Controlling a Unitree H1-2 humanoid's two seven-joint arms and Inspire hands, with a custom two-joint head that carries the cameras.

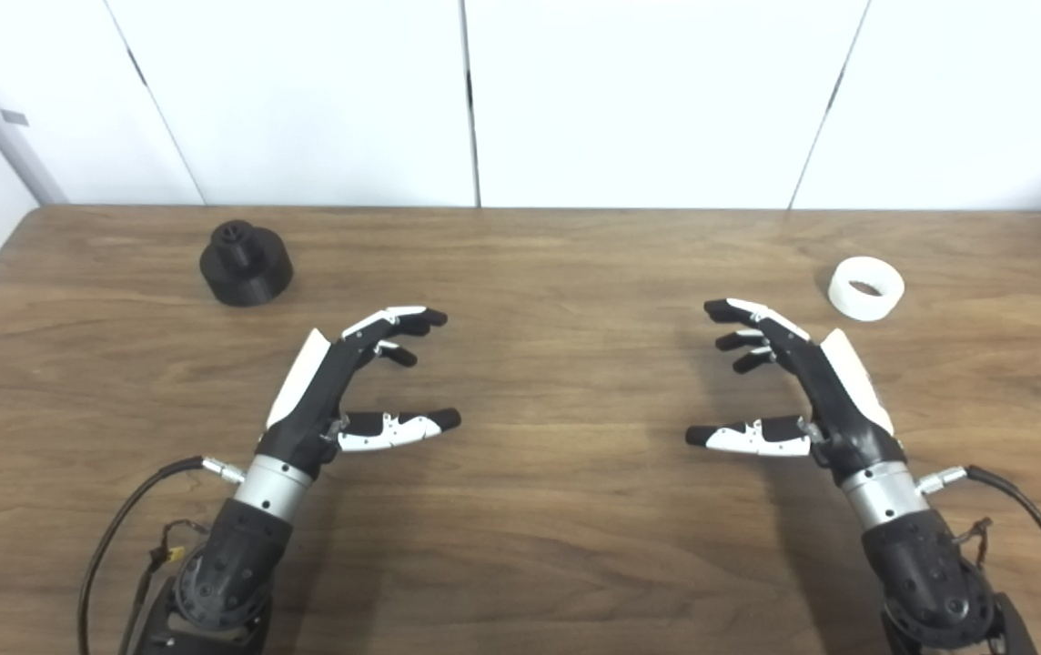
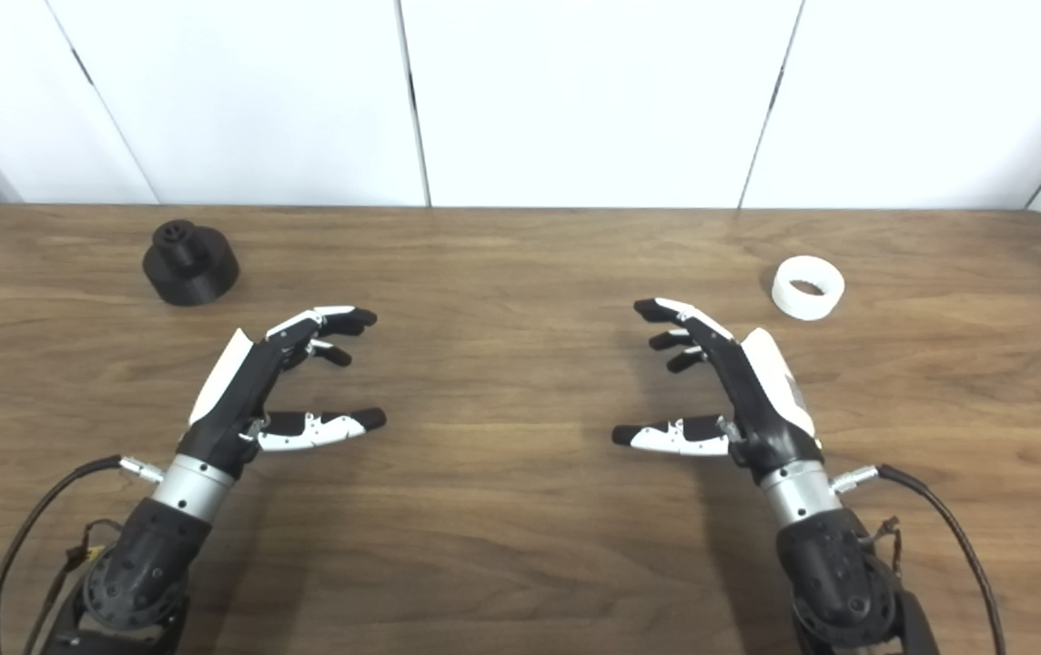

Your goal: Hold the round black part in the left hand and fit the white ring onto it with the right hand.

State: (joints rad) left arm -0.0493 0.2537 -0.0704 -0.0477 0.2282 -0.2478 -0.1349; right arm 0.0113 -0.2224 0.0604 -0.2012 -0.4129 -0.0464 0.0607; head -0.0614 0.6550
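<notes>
The round black part [image 1: 246, 264], a stepped disc with a small hub on top, stands on the wooden table [image 1: 520, 509] at the far left. The white ring [image 1: 865, 287] lies flat at the far right. My left hand [image 1: 338, 382] hovers open over the table, below and to the right of the black part, fingers spread and holding nothing. My right hand [image 1: 793, 382] mirrors it, open and empty, below and to the left of the ring. Neither hand touches either object.
White wall panels [image 1: 520, 100] rise directly behind the table's far edge. Cables [image 1: 120, 537] trail from both wrists near the front edge. Bare wood lies between the two hands.
</notes>
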